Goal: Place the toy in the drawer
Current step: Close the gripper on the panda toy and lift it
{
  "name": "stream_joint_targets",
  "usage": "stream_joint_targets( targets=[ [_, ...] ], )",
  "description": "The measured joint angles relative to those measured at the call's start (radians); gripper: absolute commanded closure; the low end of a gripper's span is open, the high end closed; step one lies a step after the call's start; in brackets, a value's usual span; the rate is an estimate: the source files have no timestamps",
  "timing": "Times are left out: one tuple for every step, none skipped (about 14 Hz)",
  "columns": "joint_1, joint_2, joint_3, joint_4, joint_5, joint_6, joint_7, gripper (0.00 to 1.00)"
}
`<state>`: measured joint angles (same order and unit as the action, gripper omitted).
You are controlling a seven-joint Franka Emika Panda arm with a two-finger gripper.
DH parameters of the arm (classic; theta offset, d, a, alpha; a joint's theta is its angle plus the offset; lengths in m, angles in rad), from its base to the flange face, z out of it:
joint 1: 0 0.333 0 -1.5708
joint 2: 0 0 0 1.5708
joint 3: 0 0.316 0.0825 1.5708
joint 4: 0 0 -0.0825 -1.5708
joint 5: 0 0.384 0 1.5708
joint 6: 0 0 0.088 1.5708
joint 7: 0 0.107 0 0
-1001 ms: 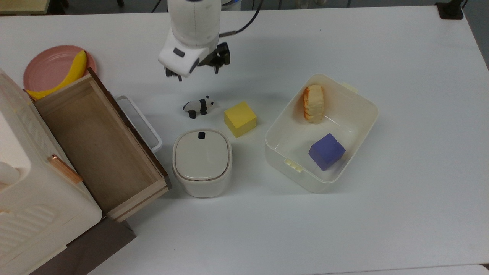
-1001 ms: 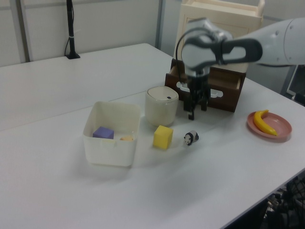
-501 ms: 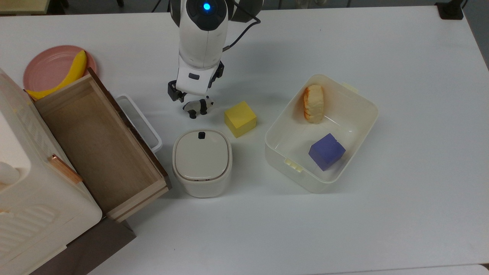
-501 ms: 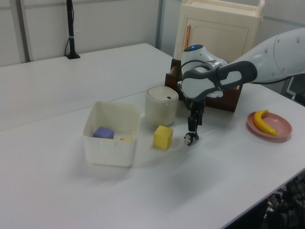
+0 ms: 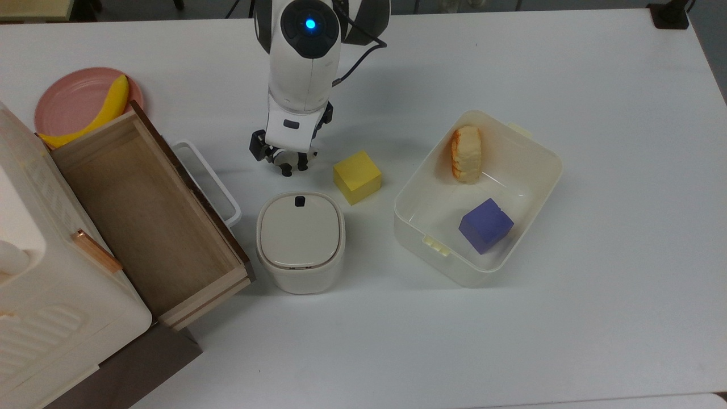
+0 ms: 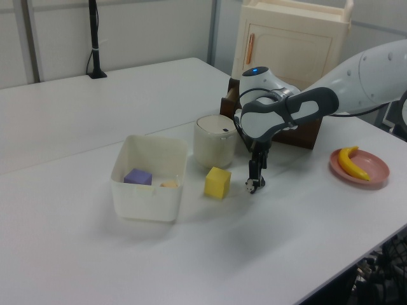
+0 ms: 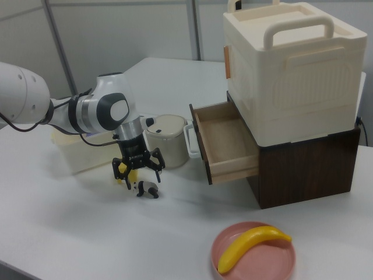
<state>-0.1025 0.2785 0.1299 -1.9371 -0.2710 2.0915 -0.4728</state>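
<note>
Gripper: left-centre of the right view, 2 fingers apart, straddling the toy — set to close.
Drawer: centre-right, pulled open — ready to receive.

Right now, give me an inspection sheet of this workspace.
Surface: white table, dry and flat.
Job's things: panda figurine standing on the table; wooden drawer pulled open, nothing seen inside.
Clutter: yellow cube; lidded cream pot; cream tub holding a purple cube and a bread piece; banana on a pink plate.
Pincer: pincer open, fingers down over the panda, not closed on it.
Cables: black cable trailing off the arm.
Surroundings: cream cabinet above the drawer; black pole at the table's far edge.
</note>
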Motion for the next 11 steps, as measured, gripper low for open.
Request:
stream_joint_targets(
  targets=[
    [0.000, 0.000, 0.000, 0.000, 0.000, 0.000, 0.022, 0.00],
    [0.000, 0.000, 0.000, 0.000, 0.000, 0.000, 0.036, 0.00],
    [0.000, 0.002, 0.000, -0.001, 0.000, 0.000, 0.048, 0.00],
    [0.000, 0.005, 0.000, -0.001, 0.000, 0.000, 0.057, 0.00],
    [0.000, 0.008, 0.000, -0.001, 0.000, 0.000, 0.061, 0.00],
    [0.000, 0.013, 0.000, -0.001, 0.000, 0.000, 0.063, 0.00],
    [0.000, 0.016, 0.000, -0.001, 0.000, 0.000, 0.064, 0.00],
    [0.000, 0.022, 0.000, -0.001, 0.000, 0.001, 0.070, 0.00],
    [0.000, 0.027, 0.000, -0.001, 0.000, 0.005, 0.090, 0.00],
    [0.000, 0.031, 0.000, -0.001, 0.000, 0.018, 0.113, 0.00],
    [0.001, 0.039, 0.000, -0.001, 0.000, 0.046, 0.149, 0.00]
  ],
)
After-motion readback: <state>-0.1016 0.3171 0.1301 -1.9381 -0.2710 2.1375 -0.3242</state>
